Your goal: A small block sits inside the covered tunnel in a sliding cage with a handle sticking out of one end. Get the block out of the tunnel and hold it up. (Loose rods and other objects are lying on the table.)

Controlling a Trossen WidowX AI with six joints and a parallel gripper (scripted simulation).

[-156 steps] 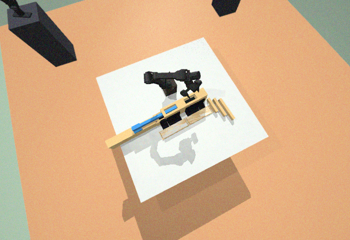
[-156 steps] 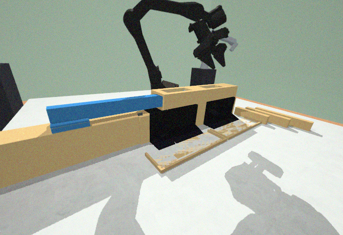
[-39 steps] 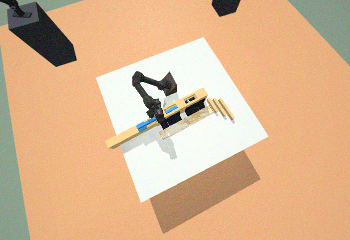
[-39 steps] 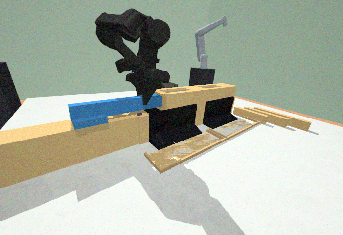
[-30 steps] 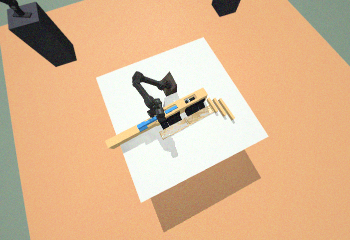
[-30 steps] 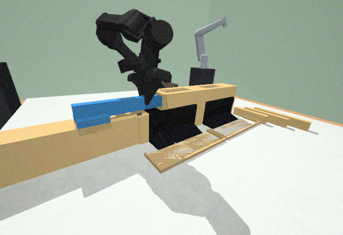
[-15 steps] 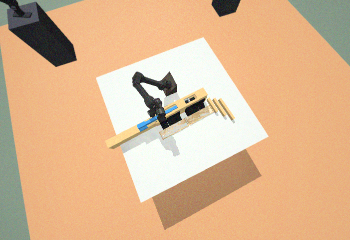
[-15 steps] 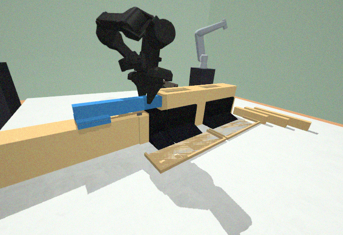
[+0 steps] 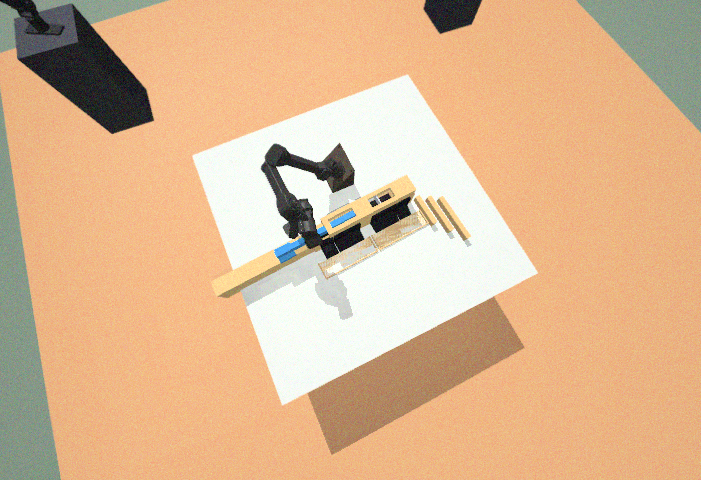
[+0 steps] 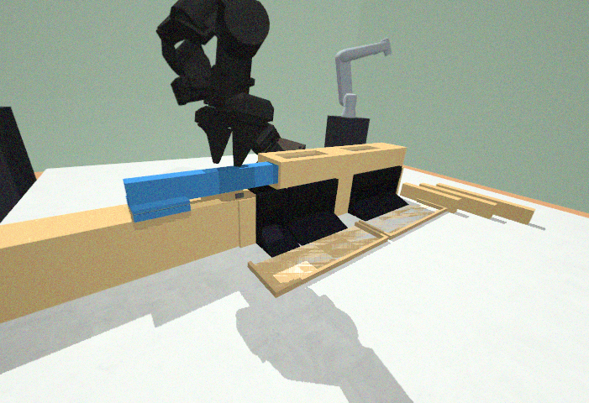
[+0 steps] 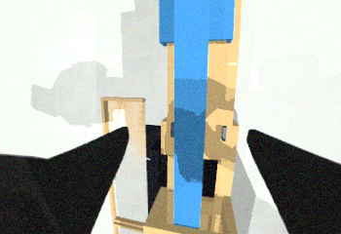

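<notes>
The wooden tunnel (image 9: 364, 212) (image 10: 323, 170) has two top windows and dark front openings. A long blue bar (image 9: 289, 249) (image 10: 170, 182) (image 11: 190, 63), with a wider piece near its outer end, sticks out of the tunnel's left end above a wooden beam (image 9: 249, 275) (image 10: 90, 252). More blue shows through the near top window. A small greyish shape (image 9: 374, 200) shows in the far window; I cannot tell whether it is the block. My gripper (image 10: 228, 163) (image 11: 187, 133) is open, pointing down, with its fingers on either side of the bar close to the tunnel mouth.
Two wood-framed clear panels (image 10: 333, 266) lie along the tunnel's front. Several loose wooden rods (image 9: 454, 217) (image 10: 470, 202) lie past its right end. A dark pedestal (image 9: 90, 73) and a grey arm (image 10: 344, 78) stand in the background.
</notes>
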